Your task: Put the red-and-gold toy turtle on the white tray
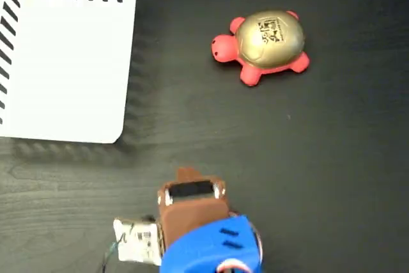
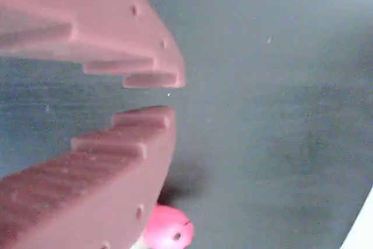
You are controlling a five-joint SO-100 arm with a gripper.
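The red-and-gold toy turtle [image 1: 265, 43] lies on the dark table at the upper right of the fixed view, head pointing left, gold shell with its black marking facing up. The white tray [image 1: 64, 55] with black edge stripes fills the upper left. My brown gripper [image 1: 186, 174] sits low at the bottom centre, well apart from both. In the wrist view, the gripper [image 2: 166, 96] has its toothed fingers nearly together, only a narrow slit between the tips and nothing in it. The turtle's coral-red head [image 2: 169, 231] peeks out below the lower finger, and a sliver of the tray [image 2: 364, 228] shows at the bottom right.
The blue arm body [image 1: 211, 247] and a small white part with wires [image 1: 135, 241] sit at the bottom edge of the fixed view. Dark wood-grain table [image 1: 319, 158] lies between the gripper, the turtle and the tray.
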